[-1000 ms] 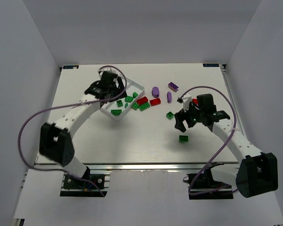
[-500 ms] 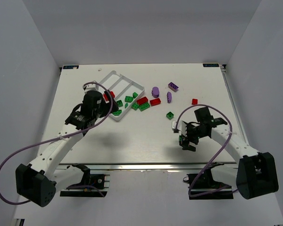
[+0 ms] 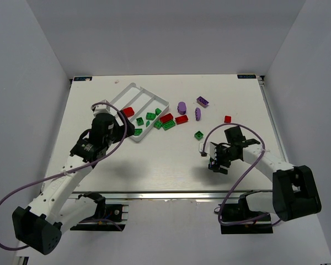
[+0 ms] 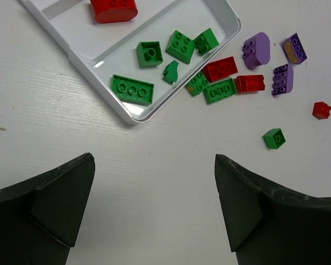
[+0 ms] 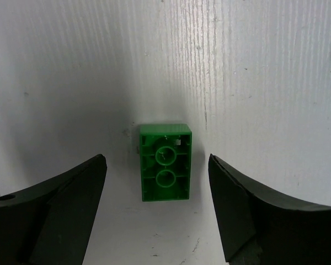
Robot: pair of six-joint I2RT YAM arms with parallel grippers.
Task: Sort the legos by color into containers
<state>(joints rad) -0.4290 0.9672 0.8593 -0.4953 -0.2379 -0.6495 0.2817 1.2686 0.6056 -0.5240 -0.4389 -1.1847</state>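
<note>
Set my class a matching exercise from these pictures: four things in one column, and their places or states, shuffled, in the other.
Things
1 upturned green brick
2 small red cube
3 left gripper
4 tray

Places or states
A holds green bricks and a red brick
B open, holding nothing
C between the open fingers of the right gripper, untouched
D on the table, lying alone

Pairs: 1-C, 2-D, 3-B, 4-A

White tray (image 4: 160,25) and red brick (image 4: 113,8) inside cropped by left-wrist view's top edge.
</note>
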